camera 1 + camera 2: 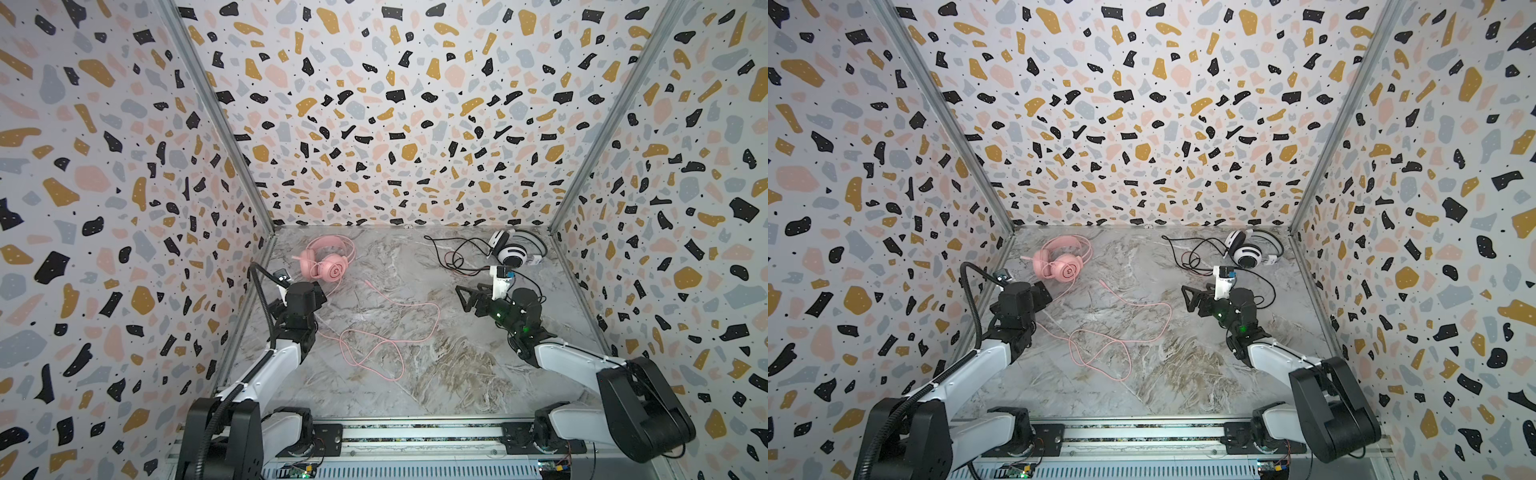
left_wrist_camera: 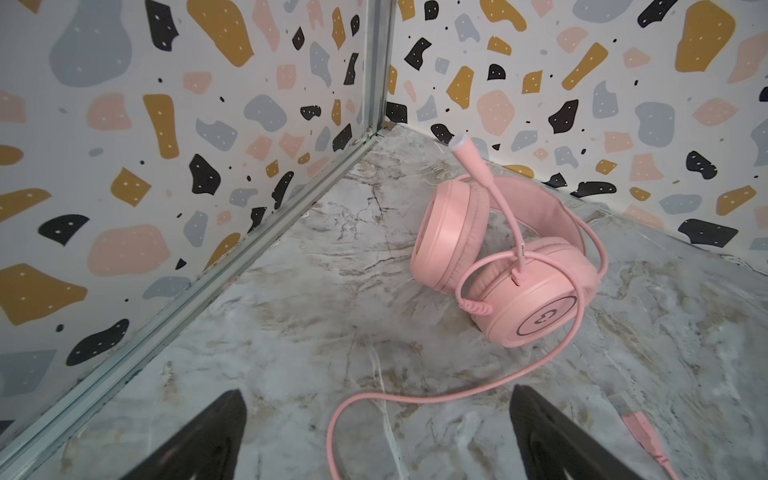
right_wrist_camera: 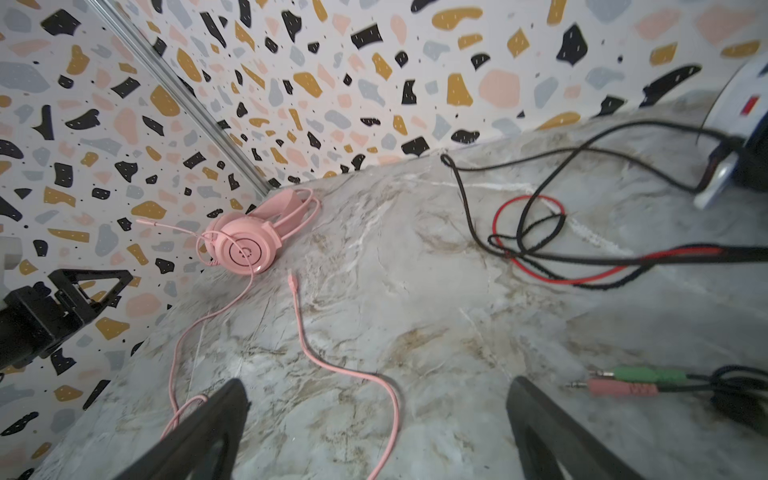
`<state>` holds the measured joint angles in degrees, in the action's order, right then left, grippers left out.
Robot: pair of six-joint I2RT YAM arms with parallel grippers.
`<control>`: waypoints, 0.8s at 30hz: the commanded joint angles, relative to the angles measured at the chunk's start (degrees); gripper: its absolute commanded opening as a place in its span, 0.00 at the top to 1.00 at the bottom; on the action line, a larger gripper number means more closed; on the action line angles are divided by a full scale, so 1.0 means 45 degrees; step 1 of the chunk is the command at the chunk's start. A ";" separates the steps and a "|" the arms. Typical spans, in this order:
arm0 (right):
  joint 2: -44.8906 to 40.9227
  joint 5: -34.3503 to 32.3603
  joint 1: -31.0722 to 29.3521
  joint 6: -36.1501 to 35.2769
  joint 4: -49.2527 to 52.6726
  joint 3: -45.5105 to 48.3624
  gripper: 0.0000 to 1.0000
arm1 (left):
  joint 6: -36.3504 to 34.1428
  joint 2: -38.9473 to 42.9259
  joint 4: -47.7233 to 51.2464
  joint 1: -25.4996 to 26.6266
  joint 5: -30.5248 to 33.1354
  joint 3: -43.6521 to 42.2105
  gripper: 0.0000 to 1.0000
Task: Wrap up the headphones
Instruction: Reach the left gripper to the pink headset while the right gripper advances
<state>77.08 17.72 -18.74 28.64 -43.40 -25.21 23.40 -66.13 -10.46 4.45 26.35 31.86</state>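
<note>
The pink headphones (image 1: 326, 261) (image 1: 1061, 262) lie at the back left of the marble table, mic boom up (image 2: 498, 266) (image 3: 245, 247). Their pink cord (image 1: 386, 328) (image 1: 1121, 330) runs loose in loops across the middle. My left gripper (image 2: 378, 391) stands open just short of them, the cord (image 2: 415, 398) lying on the table between its fingers. The white-and-black headphones (image 1: 514, 249) (image 1: 1249, 250) sit at the back right, with black and red cords (image 1: 457, 258) (image 3: 532, 232) tangled beside them. My right gripper (image 1: 471, 296) (image 3: 376, 382) is open above the table, holding nothing.
Terrazzo-patterned walls (image 1: 374, 124) close in the table on the left, back and right. A green and a pink jack plug (image 3: 631, 382) lie close to my right gripper. A metal rail (image 1: 415, 432) carrying both arm bases runs along the front edge.
</note>
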 commanded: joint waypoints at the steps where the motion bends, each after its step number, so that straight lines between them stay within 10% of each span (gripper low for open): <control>1: 0.0362 0.0513 -0.0087 0.0503 -0.0550 0.0137 0.01 | 0.0556 -0.0002 0.1010 -0.0129 -0.1234 0.1133 0.00; 24: 0.2675 0.0641 -0.1147 -0.0115 0.0954 -0.1376 0.00 | -0.0771 -0.9570 1.0689 -0.1503 -0.3367 1.5556 0.00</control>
<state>88.60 18.74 -23.51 28.38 -39.86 -29.34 22.83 -105.41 29.17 -1.39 12.93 96.18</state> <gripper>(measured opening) 0.995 0.999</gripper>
